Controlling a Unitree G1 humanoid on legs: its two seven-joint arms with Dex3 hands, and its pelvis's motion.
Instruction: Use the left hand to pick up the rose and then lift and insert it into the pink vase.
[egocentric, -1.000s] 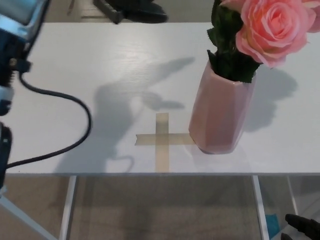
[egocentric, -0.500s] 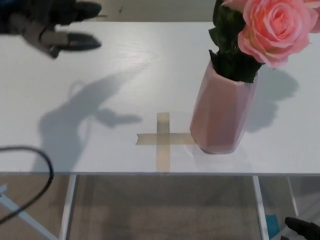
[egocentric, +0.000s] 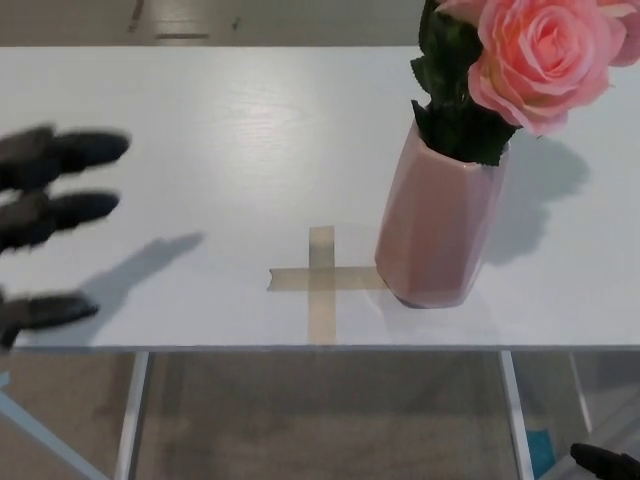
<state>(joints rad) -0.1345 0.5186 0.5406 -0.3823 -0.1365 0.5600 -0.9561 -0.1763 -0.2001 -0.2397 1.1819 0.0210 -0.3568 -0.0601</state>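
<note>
The pink rose (egocentric: 545, 55) stands upright in the pink vase (egocentric: 438, 230), its dark green leaves (egocentric: 455, 120) bunched at the vase mouth. The vase sits on the white table (egocentric: 250, 130), right of centre, just beside a tape cross (egocentric: 322, 280). My left hand (egocentric: 50, 215) is at the left edge of the head view, blurred, with its three black fingers spread apart and nothing between them. It is far to the left of the vase. A black tip of my right hand (egocentric: 605, 462) shows at the bottom right, below the table's front edge.
The table's front edge (egocentric: 320, 348) runs across the lower part of the view, with metal legs and floor beneath it. Small dark marks show on the floor beyond the table's far edge at the top left.
My left hand has dropped from the upper left to the middle left edge, fingers now spread. The black cable seen earlier is out of view. The rose and vase have stayed put.
</note>
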